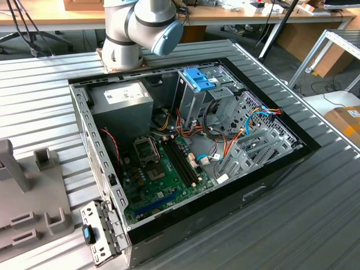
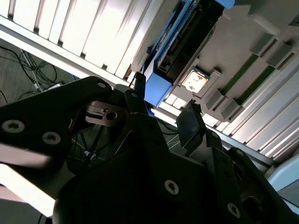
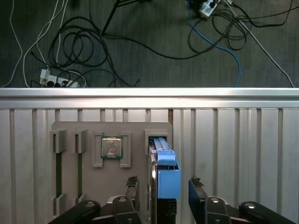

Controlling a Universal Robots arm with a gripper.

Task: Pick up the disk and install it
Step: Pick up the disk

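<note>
Straddling the disk (image 3: 163,172), the pincer (image 3: 164,186) is released in the first wrist view, with one finger (image 3: 134,185) on each side of the blue-railed edge and a gap between each finger and the disk. The disk stands on edge, directly between the fingers, in a slot of a grey holder (image 3: 140,128) that lies on the ribbed surface (image 3: 243,140). Just beyond one finger, a square chip (image 3: 112,148) sits in the holder's next pocket. Further that way, two green strips (image 3: 58,170) fill narrow slots. Past the surface's edge, ahead of the pincer, cables (image 3: 93,42) lie on the floor. In the exterior view the arm (image 1: 135,28) rises behind an open computer case (image 1: 281,163).
</note>
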